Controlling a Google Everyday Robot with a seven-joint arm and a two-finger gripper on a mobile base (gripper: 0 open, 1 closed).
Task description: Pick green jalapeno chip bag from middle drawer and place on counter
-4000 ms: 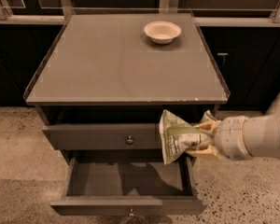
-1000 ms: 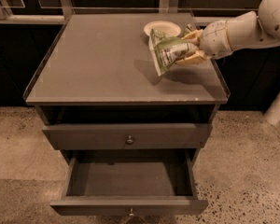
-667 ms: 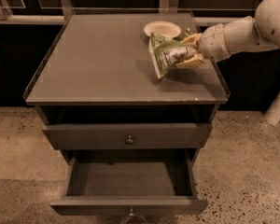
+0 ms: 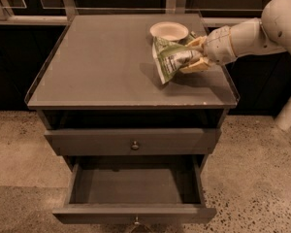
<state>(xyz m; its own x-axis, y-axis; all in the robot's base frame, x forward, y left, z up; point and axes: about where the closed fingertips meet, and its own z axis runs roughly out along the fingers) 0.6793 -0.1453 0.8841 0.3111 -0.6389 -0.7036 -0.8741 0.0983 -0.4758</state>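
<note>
From here the pincer (image 4: 196, 56) is opening around the green jalapeno chip bag (image 4: 170, 58), its lower corner at or just above the surface (image 4: 92, 62) beside the bowl (image 4: 169, 31), so placing seems in hand, with only settling it and fully letting go left.

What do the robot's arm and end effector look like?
The arm is smooth, rounded, off-white tubing with a bulbous joint and a tan band near the wrist. The end effector, over the counter on its right, has tan, blocky fingers.
</note>
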